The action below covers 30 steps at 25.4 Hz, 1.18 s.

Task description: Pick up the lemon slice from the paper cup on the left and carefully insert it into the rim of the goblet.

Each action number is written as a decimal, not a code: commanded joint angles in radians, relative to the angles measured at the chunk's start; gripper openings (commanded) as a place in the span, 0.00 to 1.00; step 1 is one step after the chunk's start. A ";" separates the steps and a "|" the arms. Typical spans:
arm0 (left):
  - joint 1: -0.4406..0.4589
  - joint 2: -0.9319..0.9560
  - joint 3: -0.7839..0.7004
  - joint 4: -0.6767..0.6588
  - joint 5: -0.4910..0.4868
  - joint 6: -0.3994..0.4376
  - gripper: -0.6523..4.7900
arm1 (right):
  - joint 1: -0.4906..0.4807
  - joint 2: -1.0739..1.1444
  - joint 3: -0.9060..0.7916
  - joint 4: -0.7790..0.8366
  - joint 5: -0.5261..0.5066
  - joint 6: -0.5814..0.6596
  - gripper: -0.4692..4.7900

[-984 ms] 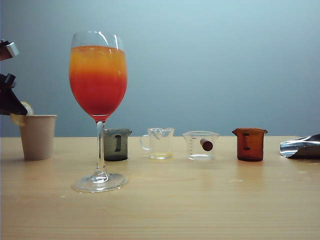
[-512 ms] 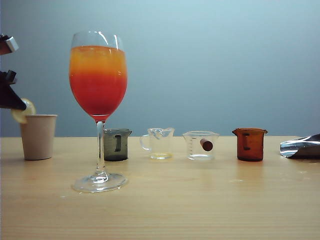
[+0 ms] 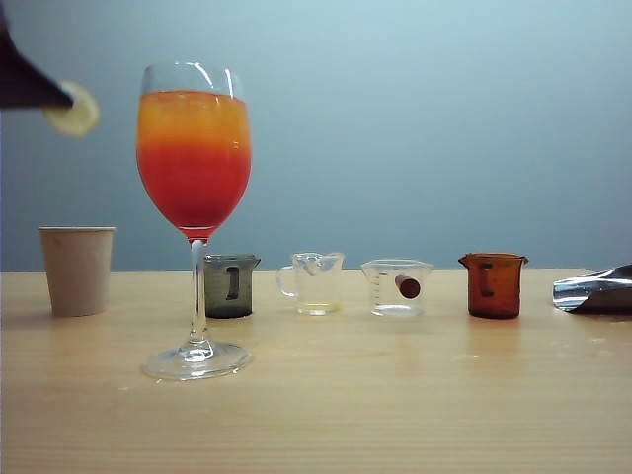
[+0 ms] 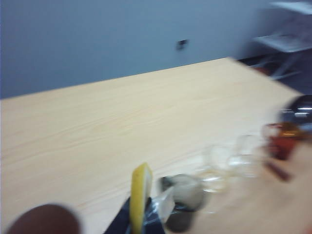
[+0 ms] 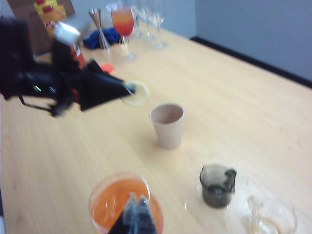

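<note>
Pinching the lemon slice (image 3: 73, 109) high above the paper cup (image 3: 76, 270), the left gripper (image 3: 61, 99) hung just beside the goblet (image 3: 195, 148). Behind its stem stood a dark grey beaker (image 3: 230, 285). The right gripper (image 5: 134, 212) hovered over the goblet, fingertips pressed together.

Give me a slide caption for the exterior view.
Left gripper holds the lemon slice high above the paper cup, left of the goblet.

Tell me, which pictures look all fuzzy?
Left wrist view is the fuzziest: the beakers smear, the lemon slice stays clearer. Right wrist view is softer around the left pincer. Exterior view is sharp, except the blurred slice.
</note>
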 commanded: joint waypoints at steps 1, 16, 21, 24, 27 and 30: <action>-0.006 -0.084 0.005 -0.108 0.114 -0.054 0.11 | 0.000 -0.013 0.003 -0.087 -0.003 0.002 0.09; -0.291 -0.254 0.005 -0.360 0.100 -0.040 0.11 | 0.020 -0.039 0.003 -0.167 -0.033 -0.003 0.09; -0.338 -0.254 0.006 -0.369 0.069 -0.029 0.11 | 0.019 -0.064 0.003 -0.179 -0.028 -0.006 0.09; -0.337 -0.254 0.057 -0.512 0.044 0.037 0.11 | 0.019 -0.074 0.003 -0.181 -0.028 -0.006 0.09; -0.338 -0.254 0.134 -0.657 0.008 0.138 0.11 | 0.019 -0.076 0.003 -0.182 -0.028 -0.006 0.09; -0.337 -0.253 0.202 -0.732 0.002 0.166 0.11 | 0.019 -0.076 0.003 -0.181 -0.026 -0.006 0.09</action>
